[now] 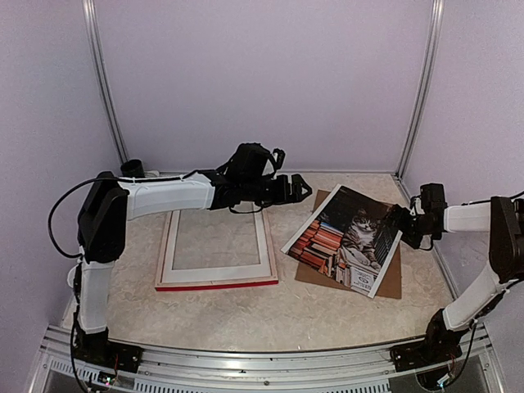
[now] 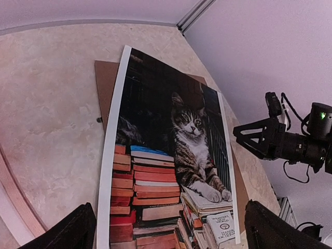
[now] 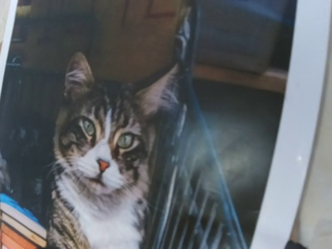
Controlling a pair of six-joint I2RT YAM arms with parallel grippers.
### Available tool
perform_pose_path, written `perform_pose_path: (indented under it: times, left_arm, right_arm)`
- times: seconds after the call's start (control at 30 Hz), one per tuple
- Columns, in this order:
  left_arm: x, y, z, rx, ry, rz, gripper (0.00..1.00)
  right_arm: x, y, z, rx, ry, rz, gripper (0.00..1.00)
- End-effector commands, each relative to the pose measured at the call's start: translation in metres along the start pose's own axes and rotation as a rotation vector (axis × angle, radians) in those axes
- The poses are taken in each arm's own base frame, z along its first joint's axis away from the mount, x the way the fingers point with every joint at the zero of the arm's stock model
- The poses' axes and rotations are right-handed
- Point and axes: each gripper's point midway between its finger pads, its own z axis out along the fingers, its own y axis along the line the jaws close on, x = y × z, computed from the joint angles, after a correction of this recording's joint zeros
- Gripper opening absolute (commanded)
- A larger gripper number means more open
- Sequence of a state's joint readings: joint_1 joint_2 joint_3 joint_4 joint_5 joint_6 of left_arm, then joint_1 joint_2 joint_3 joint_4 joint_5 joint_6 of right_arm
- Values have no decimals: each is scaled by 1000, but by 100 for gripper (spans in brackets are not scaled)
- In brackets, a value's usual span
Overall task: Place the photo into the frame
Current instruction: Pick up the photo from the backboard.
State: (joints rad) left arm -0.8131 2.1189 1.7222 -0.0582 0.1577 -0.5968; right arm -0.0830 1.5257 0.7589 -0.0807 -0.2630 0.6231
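Red shows only along the near edge of the frame [image 1: 214, 283], which lies flat on the marbled table [image 1: 246, 319] with its pale wood side up and the tabletop showing through its opening. Right of the frame and apart from it, the photo [image 1: 344, 237] of the tabby cat and stacked books lies face up and skewed. It rests on a brown backing board [image 1: 391, 280] that sticks out from under it. The left gripper [image 1: 301, 188] hovers just beyond the frame's far right corner, between frame and photo, its fingers [image 2: 72, 231] spread wide and holding nothing. The right gripper [image 1: 401, 223] sits at the photo's edge farthest from the frame, jaws wide too. Whether it touches the print I cannot tell.
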Motion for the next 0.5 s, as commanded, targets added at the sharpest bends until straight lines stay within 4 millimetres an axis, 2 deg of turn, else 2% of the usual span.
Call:
perform_pose_path:
  times: [0.0,0.2,0.47]
  left_arm:
    - [45,18,21,-59,170,14,99]
    - [85,34,33,-103,284,4,99]
    - [104,46,36,-143,363,-10,99]
  right_arm:
    - [-8,-4,-2,-23,-30,36,98]
    - [-4,-5,6,-49,-6,54,97]
    - [4,-8,12,-50,26,57,96]
